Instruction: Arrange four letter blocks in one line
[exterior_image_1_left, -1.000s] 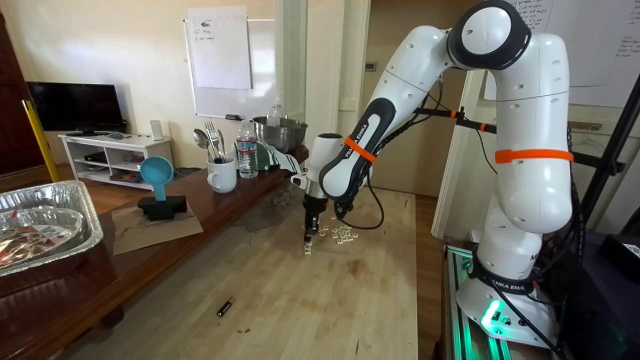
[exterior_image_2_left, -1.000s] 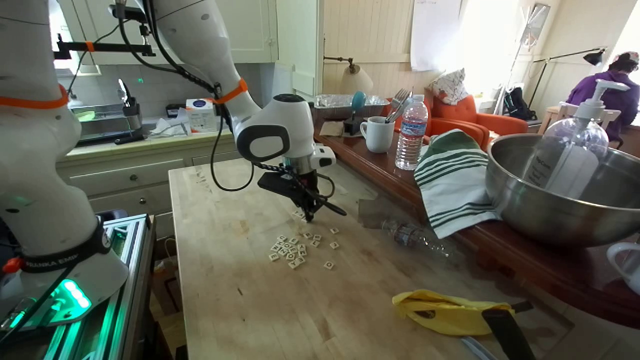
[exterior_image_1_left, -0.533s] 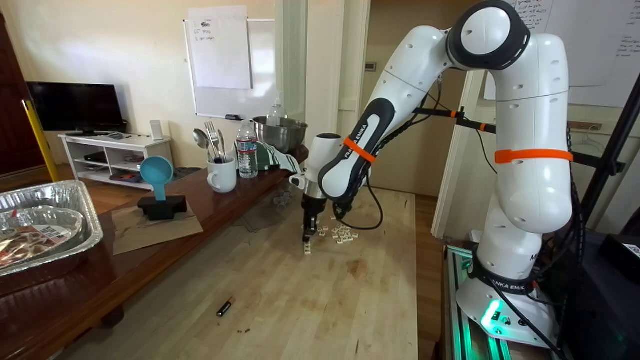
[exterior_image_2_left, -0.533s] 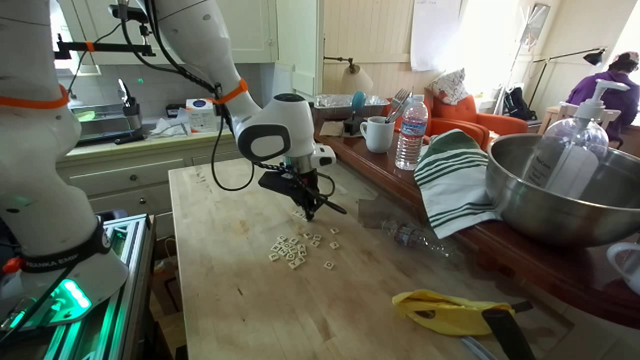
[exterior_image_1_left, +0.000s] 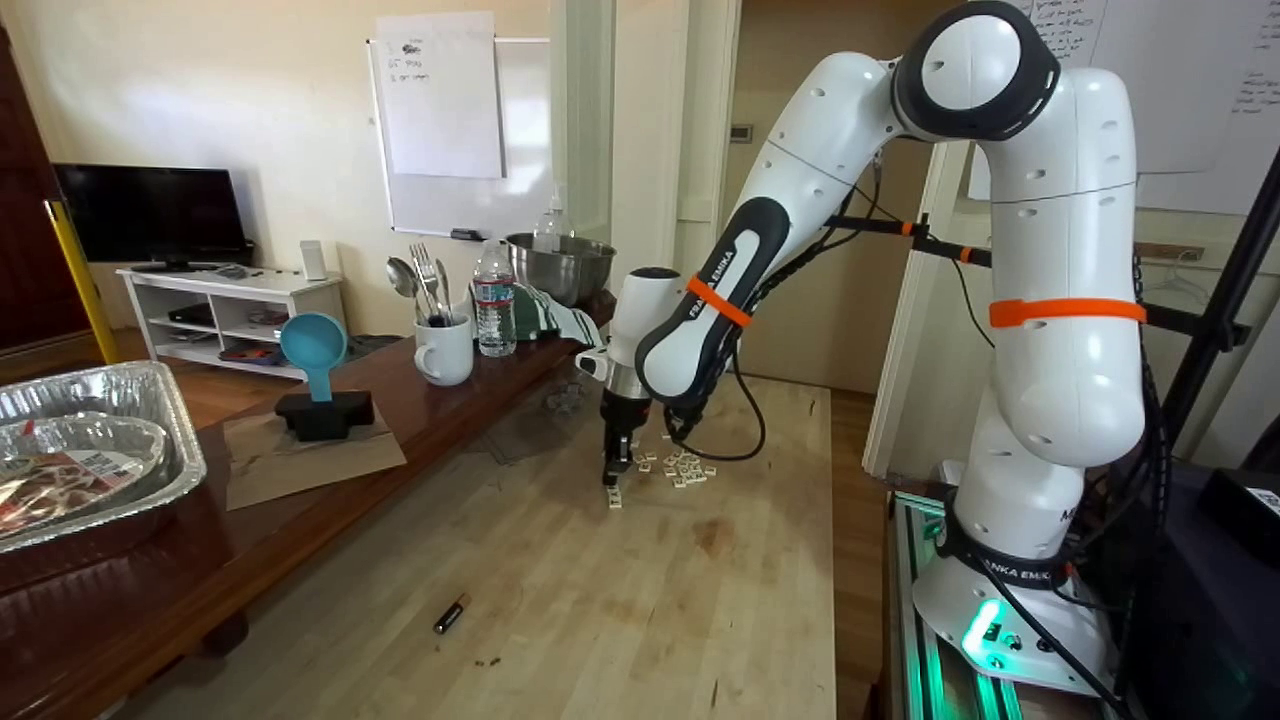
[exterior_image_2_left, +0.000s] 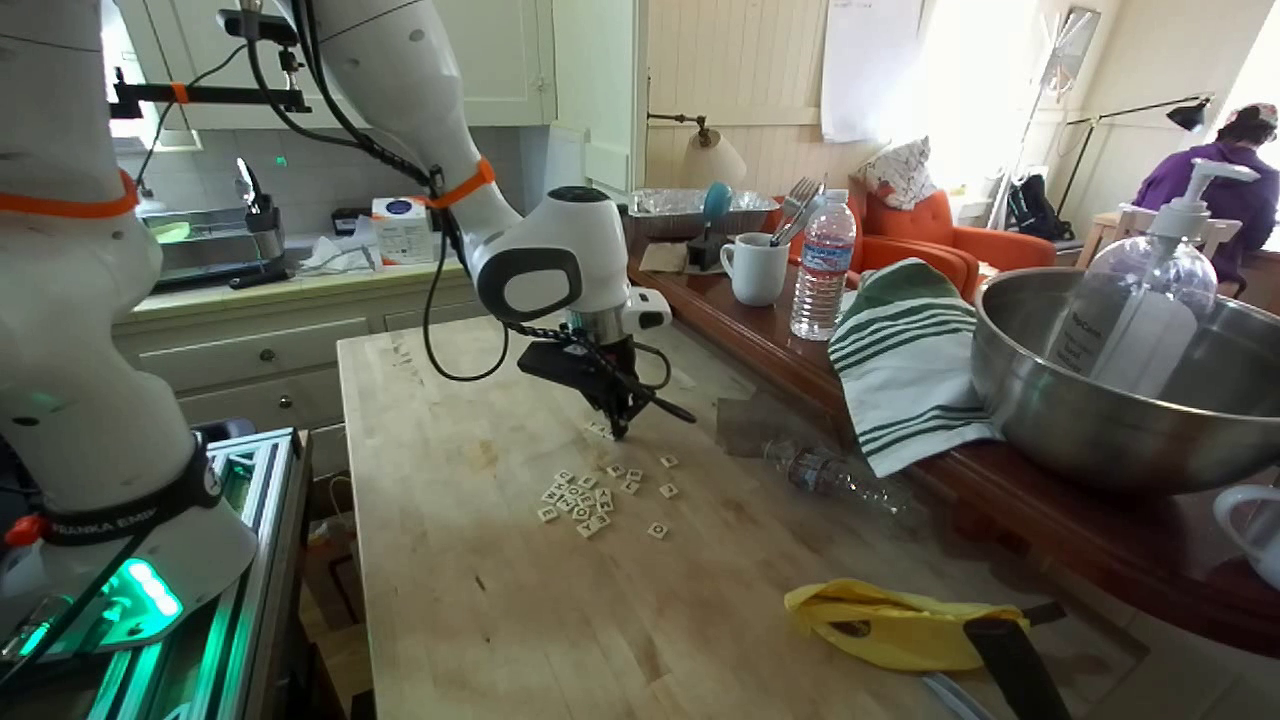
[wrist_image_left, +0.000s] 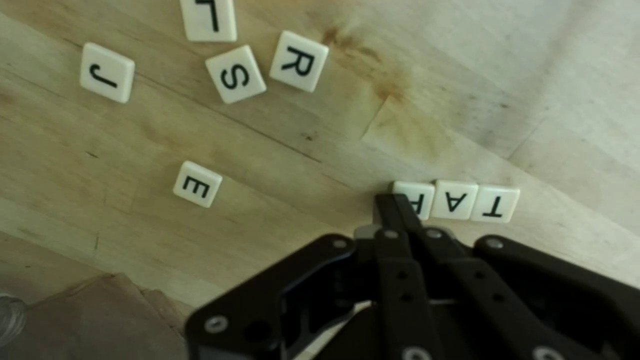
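Observation:
Three cream letter blocks stand side by side in one line in the wrist view: T (wrist_image_left: 495, 204), A (wrist_image_left: 454, 200) and a partly covered block that looks like H (wrist_image_left: 416, 192). The line also shows in both exterior views (exterior_image_1_left: 615, 498) (exterior_image_2_left: 599, 430). My gripper (wrist_image_left: 391, 200) is shut, with its fingertips together and nothing visible between them. The tips are at the outer end of the line and cover part of the H-like block; I cannot tell if they touch it. The gripper is low over the table in both exterior views (exterior_image_1_left: 613, 478) (exterior_image_2_left: 618, 434). An E block (wrist_image_left: 197, 184) lies apart.
Loose blocks J (wrist_image_left: 107, 72), S (wrist_image_left: 235, 74), R (wrist_image_left: 299, 61) and L (wrist_image_left: 209, 20) lie near the line. A larger pile (exterior_image_2_left: 577, 497) is beside it. A clear bottle (exterior_image_2_left: 830, 475), a yellow pouch (exterior_image_2_left: 890, 625) and a battery (exterior_image_1_left: 451, 613) lie on the table.
The gripper has shifted very slightly left in an exterior view, staying low at the end of the line. The blocks show no clear movement.

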